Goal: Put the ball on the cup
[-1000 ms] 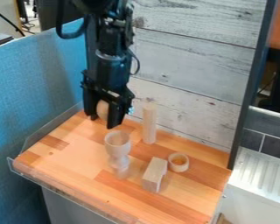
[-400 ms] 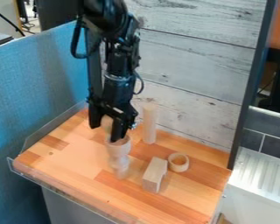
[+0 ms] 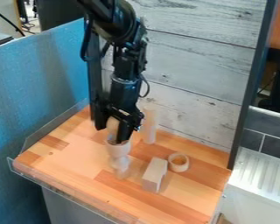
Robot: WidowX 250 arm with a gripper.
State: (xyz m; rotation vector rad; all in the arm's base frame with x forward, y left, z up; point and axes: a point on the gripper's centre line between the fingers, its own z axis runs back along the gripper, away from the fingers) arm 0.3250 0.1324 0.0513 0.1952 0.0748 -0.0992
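Wall of whitewashed grey wooden planks (image 3: 195, 65): upright, behind the end effector (image 3: 111, 134). Blue fabric-faced partition (image 3: 37, 87): to the left of the end effector in the view. Bench with light-and-orange wooden strip top (image 3: 72, 166): below the end effector, with a clear raised edging along its left and near sides. Black jointed robot arm (image 3: 126, 65): above the end effector, which hangs down from it at a slant. End effector state: closed on the ball, one finger on each side. Pale wooden cup with a narrow stem (image 3: 119, 151): upright, directly below the end effector; one fingertip overlaps the rim, and contact cannot be determined. Pale wooden cylinder (image 3: 149, 129): upright, just right of the end effector. Pale wooden block with a curved cut-out (image 3: 154, 176): nearer the camera, lower right of the end effector. Short, round, hollow pale wooden piece (image 3: 178, 162): right of the block, farther from the end effector. Pale wooden ball (image 3: 112, 124): held in the end effector, over the cup
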